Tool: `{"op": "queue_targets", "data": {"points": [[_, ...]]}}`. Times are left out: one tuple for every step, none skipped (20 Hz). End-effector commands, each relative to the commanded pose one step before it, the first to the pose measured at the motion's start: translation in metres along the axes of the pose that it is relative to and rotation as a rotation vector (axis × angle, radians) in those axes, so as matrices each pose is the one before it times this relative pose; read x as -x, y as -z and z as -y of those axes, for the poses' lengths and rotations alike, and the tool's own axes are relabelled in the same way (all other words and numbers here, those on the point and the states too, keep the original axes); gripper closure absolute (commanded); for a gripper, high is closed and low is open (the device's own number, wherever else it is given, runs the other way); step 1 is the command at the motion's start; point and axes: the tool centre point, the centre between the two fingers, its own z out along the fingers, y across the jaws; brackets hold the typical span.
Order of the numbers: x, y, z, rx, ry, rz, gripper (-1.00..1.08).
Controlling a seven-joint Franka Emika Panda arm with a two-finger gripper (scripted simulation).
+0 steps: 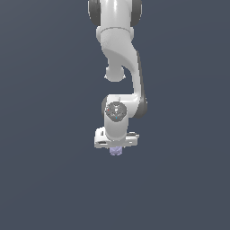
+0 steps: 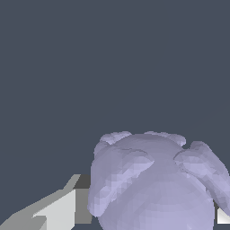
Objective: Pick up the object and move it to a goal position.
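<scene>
1. Your object (image 1: 116, 151) is the small pale lavender lump showing just under the white gripper (image 1: 116, 148) in the exterior view, at about 6 o'clock from the arm's wrist joint and a little below the middle of the picture.

2. In the wrist view the same lump (image 2: 155, 184) fills the near field, sitting between the fingers (image 2: 56, 211): one pale finger shows beside it on one flank, and only a sliver of the other shows at the far flank.

3. The claw stands wide open around the lump; the fingers appear to touch its flanks, though the contact itself lies at the picture's edge, so take it as probably not yet gripped rather than surely so.

4. Expect it to be very light: it is much narrower than the gripper's body.

5. It looks stiff, a rigid knobbly barrel with rounded lobes, not something that would squash.

6. The lobes are your risk. A finger pad resting on a bump can let the lump roll or twist out.

7. Take hold across the barrel's middle, pads on the flatter flanks between lobes, and grip firmly.

8. No goal marker shows in either view.
</scene>
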Motion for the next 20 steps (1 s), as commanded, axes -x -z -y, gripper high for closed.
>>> {"op": "queue_targets", "data": {"points": [[-0.0001,0.00158,-0.00099,0.0001,-0.00012,-0.00035,1.08],[-0.00006,0.00194,-0.00121,0.0,0.0,0.0,1.08],[-0.0001,0.00277,-0.00172,0.0,0.0,0.0,1.08],[-0.00016,0.00361,-0.00224,0.0,0.0,0.0,1.08],[-0.00024,0.00442,-0.00274,0.0,0.0,0.0,1.08],[-0.00032,0.00518,-0.00322,0.0,0.0,0.0,1.08],[-0.0004,0.00591,-0.00367,0.0,0.0,0.0,1.08],[-0.00048,0.00661,-0.0041,0.0,0.0,0.0,1.08],[-0.00055,0.00728,-0.00452,0.0,0.0,0.0,1.08],[-0.00062,0.00792,-0.00491,0.0,0.0,0.0,1.08],[-0.00066,0.00823,-0.0051,0.0,0.0,0.0,1.08],[-0.00064,0.00761,-0.00471,0.0,0.0,0.0,1.08],[-0.00061,0.00687,-0.00425,0.0,0.0,0.0,1.08],[-0.00059,0.00608,-0.00376,0.0,0.0,0.0,1.08],[-0.00058,0.00524,-0.00325,0.0,0.0,0.0,1.08],[-0.00057,0.0044,-0.00274,0.0,0.0,0.0,1.08],[-0.00056,0.00358,-0.00225,0.0,0.0,0.0,1.08],[-0.00053,0.0028,-0.00177,0.0,0.0,0.0,1.08],[-0.00049,0.00207,-0.00133,0.0,0.0,0.0,1.08],[-0.00041,0.00139,-0.00091,0.0,0.0,0.0,1.08]]}}
